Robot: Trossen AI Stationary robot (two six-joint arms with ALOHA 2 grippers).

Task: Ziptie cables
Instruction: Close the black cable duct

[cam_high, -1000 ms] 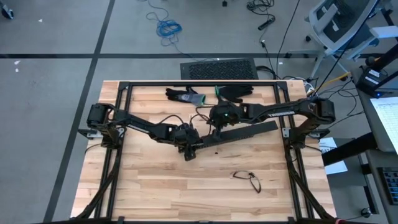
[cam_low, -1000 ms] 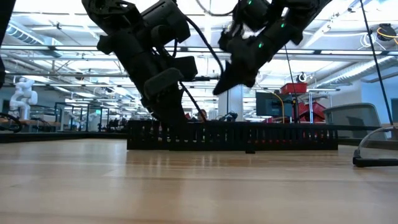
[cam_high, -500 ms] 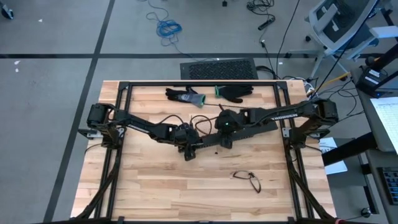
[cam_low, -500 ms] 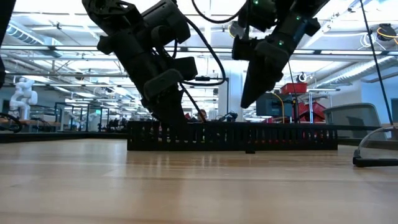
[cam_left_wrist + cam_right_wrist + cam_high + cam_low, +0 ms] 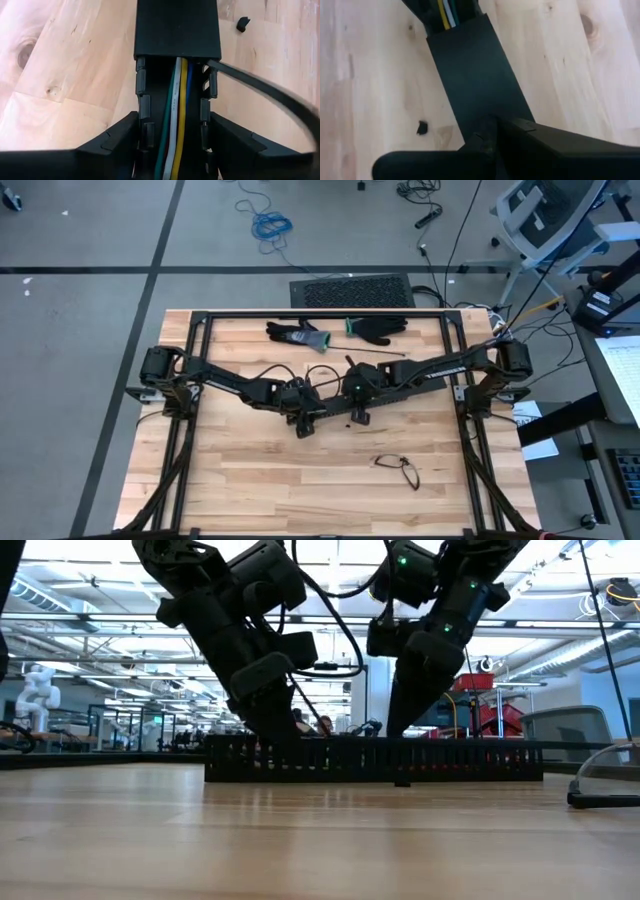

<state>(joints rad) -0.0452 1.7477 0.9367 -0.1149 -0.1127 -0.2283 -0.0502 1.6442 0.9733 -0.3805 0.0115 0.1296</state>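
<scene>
The cables [image 5: 175,115], green, white, yellow and blue, lie lengthwise inside a long black slotted duct [image 5: 470,758] that rests on the wooden table. A flat black lid [image 5: 470,70] covers the duct beyond the open stretch, and the cables [image 5: 447,10] show at the lid's end. My left gripper [image 5: 174,135] straddles the open stretch near the duct's left end [image 5: 303,420]. My right gripper [image 5: 487,137] is shut, with its tips on the lid a little to the right [image 5: 357,412]. A thin black strap [image 5: 265,92] curves past the duct. My left gripper pinches the duct's two slotted side walls [image 5: 142,107] between its fingers, at the open stretch near the left end. The fingers slant down from the left and lie across the duct, which stays flat on the table. My right gripper has its shut fingertips [image 5: 485,132] on the lid's flat top [image 5: 475,100], slanting steeply down from the right. The low view shows no gap between tips [image 5: 395,728] and duct. The duct rests on the table.
Two dark gloves [image 5: 298,334] [image 5: 378,328] lie by the far edge. Looped black zip ties lie toward the near right. A small black scrap [image 5: 422,127] sits on the wood beside the duct. A black frame [image 5: 320,313] rims the table.
My right gripper has come down and toward the near edge, tipping steeper, until its shut tips reached the duct's lid. Its arm now covers the duct's right part in the high view. The duct has stayed put.
</scene>
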